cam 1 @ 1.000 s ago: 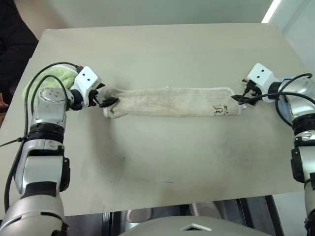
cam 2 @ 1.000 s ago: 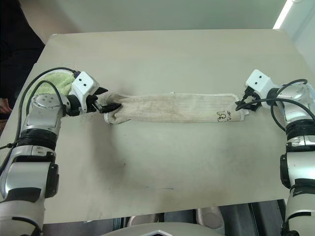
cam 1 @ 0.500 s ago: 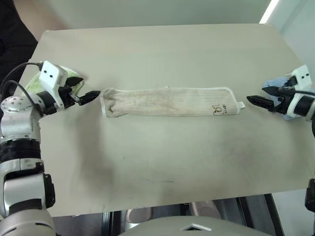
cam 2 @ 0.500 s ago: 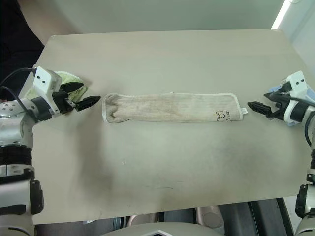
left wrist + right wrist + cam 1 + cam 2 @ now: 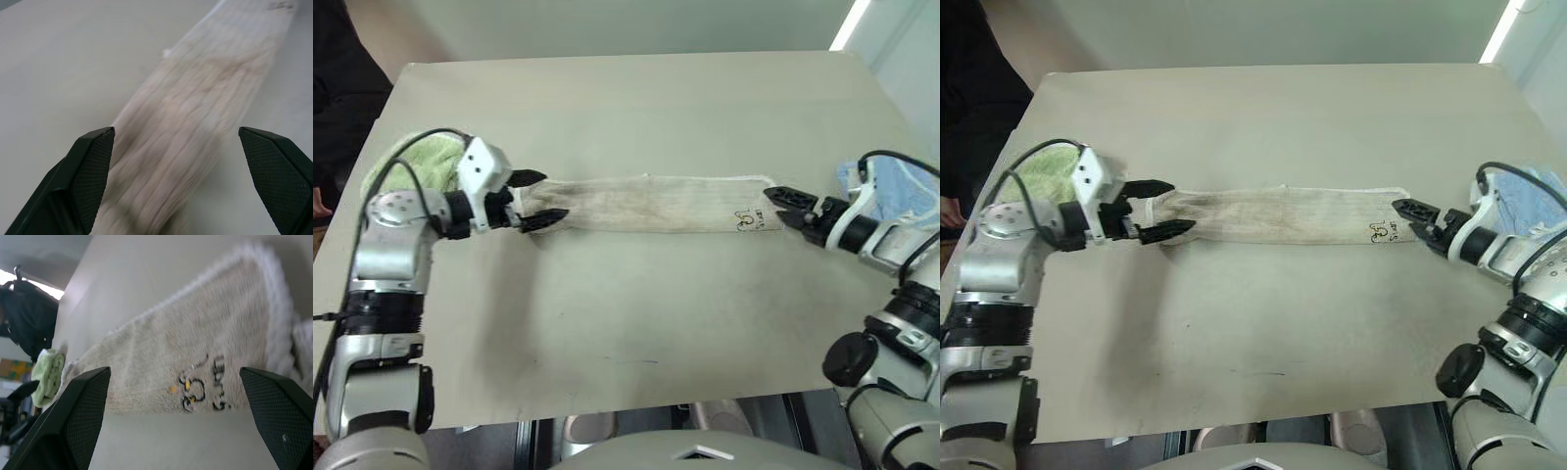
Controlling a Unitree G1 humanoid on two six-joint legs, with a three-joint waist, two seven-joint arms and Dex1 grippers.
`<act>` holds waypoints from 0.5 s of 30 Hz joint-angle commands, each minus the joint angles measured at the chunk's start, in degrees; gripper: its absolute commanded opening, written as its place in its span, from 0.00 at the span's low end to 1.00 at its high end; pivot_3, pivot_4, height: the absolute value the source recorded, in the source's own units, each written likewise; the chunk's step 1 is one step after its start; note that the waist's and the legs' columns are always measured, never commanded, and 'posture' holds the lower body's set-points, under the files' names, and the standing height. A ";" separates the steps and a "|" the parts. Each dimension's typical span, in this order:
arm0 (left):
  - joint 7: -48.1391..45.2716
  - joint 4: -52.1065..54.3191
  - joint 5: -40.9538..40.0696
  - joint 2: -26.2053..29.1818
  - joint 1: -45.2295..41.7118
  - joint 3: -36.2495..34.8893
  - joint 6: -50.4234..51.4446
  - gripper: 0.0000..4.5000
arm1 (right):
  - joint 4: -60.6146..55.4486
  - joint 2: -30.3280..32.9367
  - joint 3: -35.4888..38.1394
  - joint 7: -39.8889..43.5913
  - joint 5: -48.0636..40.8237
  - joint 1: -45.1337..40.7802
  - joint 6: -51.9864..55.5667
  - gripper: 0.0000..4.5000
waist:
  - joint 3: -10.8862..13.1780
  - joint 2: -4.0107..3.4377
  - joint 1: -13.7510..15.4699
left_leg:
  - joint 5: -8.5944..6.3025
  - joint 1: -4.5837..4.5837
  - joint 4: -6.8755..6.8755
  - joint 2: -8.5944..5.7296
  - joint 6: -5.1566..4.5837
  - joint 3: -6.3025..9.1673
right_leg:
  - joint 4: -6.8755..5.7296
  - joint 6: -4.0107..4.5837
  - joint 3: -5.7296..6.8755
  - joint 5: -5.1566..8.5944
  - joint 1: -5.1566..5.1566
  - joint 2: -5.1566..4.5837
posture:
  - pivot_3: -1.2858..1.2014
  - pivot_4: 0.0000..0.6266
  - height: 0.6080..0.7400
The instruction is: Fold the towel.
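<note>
- The towel (image 5: 651, 204) lies as a long strip across the table (image 5: 636, 108)
- Left gripper (image 5: 540, 199) and right gripper (image 5: 777, 204) are spread wide, each at one towel end, grasping nothing

Nubby beige terry towel (image 5: 656, 204), fluffy green cloth (image 5: 416, 162), on a smooth matt table (image 5: 636, 313).

Bare table (image 5: 636, 313) lies open before the towel (image 5: 656, 204); green cloth (image 5: 416, 162) and blue cloth (image 5: 901, 191) crowd its ends
</note>
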State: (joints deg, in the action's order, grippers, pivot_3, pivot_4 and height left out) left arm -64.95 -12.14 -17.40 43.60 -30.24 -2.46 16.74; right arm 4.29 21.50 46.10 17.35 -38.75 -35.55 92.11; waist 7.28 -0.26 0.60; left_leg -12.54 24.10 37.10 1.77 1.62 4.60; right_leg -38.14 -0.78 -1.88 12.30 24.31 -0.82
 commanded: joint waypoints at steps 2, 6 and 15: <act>-0.86 3.34 -1.28 -0.64 -1.32 0.37 0.45 0.97 | 0.61 -0.35 4.43 -9.67 -8.12 0.49 0.39 0.99 | 0.00 0.00 -0.02 | 0.00 0.00 -0.01 0.00 0.01 0.00 | 0.00 -0.02 0.00 0.03 0.00 0.01 | 0.52 0.24 1.00; -1.12 4.40 -1.62 -1.16 -1.24 1.03 0.89 0.97 | 0.79 -0.63 5.66 -16.89 -14.76 1.67 0.39 0.99 | 0.00 0.00 -0.05 | 0.00 -0.01 -0.04 0.02 0.02 0.01 | 0.00 -0.02 -0.01 0.04 0.00 0.05 | 0.52 0.24 1.00; -1.33 5.54 -1.64 -1.39 -0.58 1.22 1.53 0.97 | 0.59 4.81 3.89 -29.86 -35.66 8.49 0.39 0.99 | 0.00 0.00 0.28 | -0.02 0.01 -0.04 0.01 0.03 0.01 | 0.02 -0.15 -0.04 0.10 -0.02 0.04 | 0.52 0.24 1.00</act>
State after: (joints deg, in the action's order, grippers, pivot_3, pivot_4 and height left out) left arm -65.96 -8.92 -18.37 41.70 -30.55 -0.87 17.98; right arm 6.12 23.75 50.30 -10.05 -68.09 -28.43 92.15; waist 7.28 -0.26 0.88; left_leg -12.56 24.11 37.06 1.78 1.66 4.62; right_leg -38.12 -0.95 -1.92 12.40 24.28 -0.79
